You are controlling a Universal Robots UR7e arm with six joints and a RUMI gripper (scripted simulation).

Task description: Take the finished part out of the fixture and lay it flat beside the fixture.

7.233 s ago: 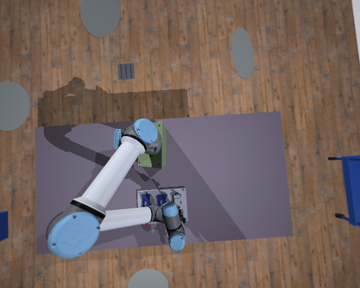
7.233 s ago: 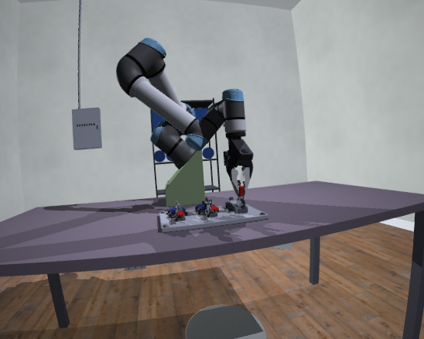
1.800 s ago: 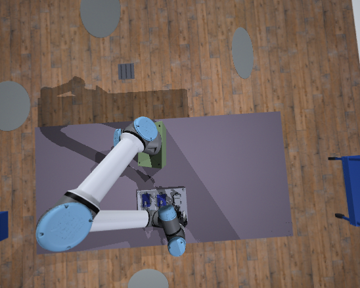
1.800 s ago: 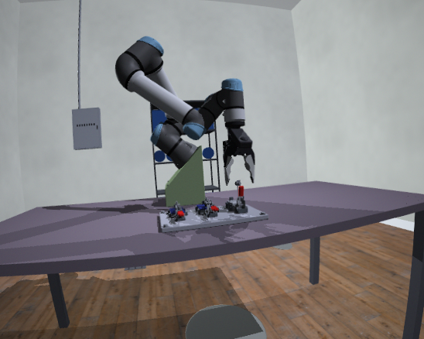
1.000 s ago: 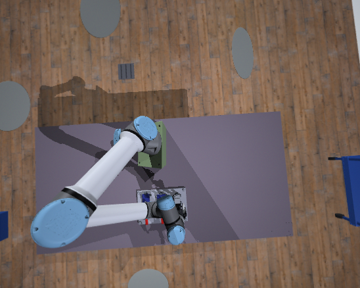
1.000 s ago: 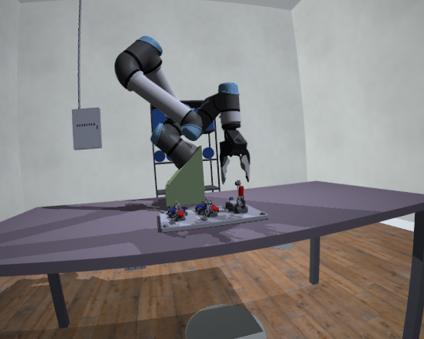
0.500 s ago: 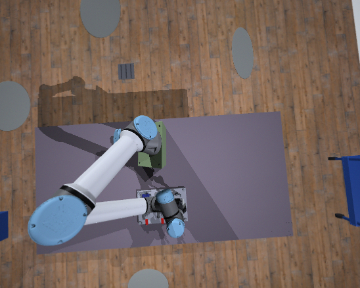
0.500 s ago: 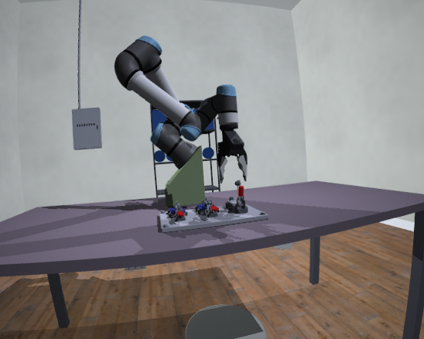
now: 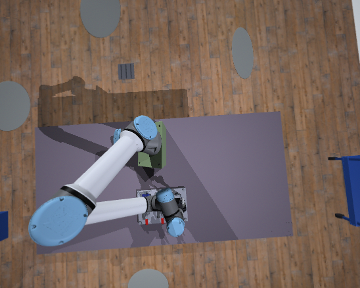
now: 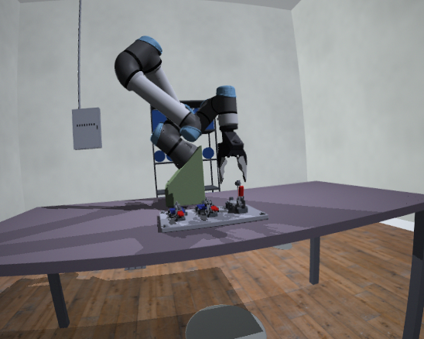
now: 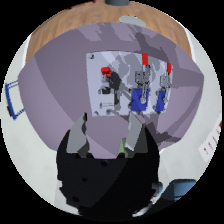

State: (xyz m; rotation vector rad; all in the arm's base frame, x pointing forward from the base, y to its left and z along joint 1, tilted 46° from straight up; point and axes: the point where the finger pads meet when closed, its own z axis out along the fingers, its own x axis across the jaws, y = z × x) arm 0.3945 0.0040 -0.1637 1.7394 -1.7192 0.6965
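Observation:
The grey fixture plate [image 10: 212,218] lies on the purple table, in front of the arm's base; it also shows in the wrist view [image 11: 132,85] and, partly under the arm, in the top view [image 9: 162,205]. Two blue blanks [image 11: 136,100] [image 11: 160,102] sit clamped side by side, each under a red-handled clamp. The third station holds a grey part [image 11: 107,91]; its clamp handle [image 10: 241,190] stands upright. I cannot make out the part's slot. My gripper [image 10: 233,172] hangs open and empty well above that end of the fixture, fingers pointing down [image 11: 106,132].
The green wedge mount [image 10: 185,178] of the arm stands just behind the fixture. A shelf with blue items [image 10: 185,147] stands behind the table. A blue cart [image 9: 357,191] is off the table's right side.

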